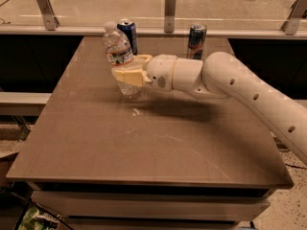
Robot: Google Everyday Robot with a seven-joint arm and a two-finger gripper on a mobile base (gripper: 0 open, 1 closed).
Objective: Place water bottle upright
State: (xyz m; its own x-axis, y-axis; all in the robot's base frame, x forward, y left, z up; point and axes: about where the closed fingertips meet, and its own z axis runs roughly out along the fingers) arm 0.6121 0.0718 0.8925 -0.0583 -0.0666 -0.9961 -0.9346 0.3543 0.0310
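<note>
Your claw sits over the far-left part of the table, its pale yellow fingers pinching the water bottle around the lower half, just under the label band. The bottle is nearly upright but leans a little, with its white cap tipped toward the left and away from the wrist. Its clear ribbed base shows below the fingers and is down at the table surface; you cannot tell from this view whether it actually touches. The white arm reaches in from the right, crossing above the right half of the table. Behind the bottle, near the far edge, stands a dark blue soda can, partly covered by the bottle's shoulder. A slim energy drink can stands upright farther right along the same edge, well apart from the bottle.
</note>
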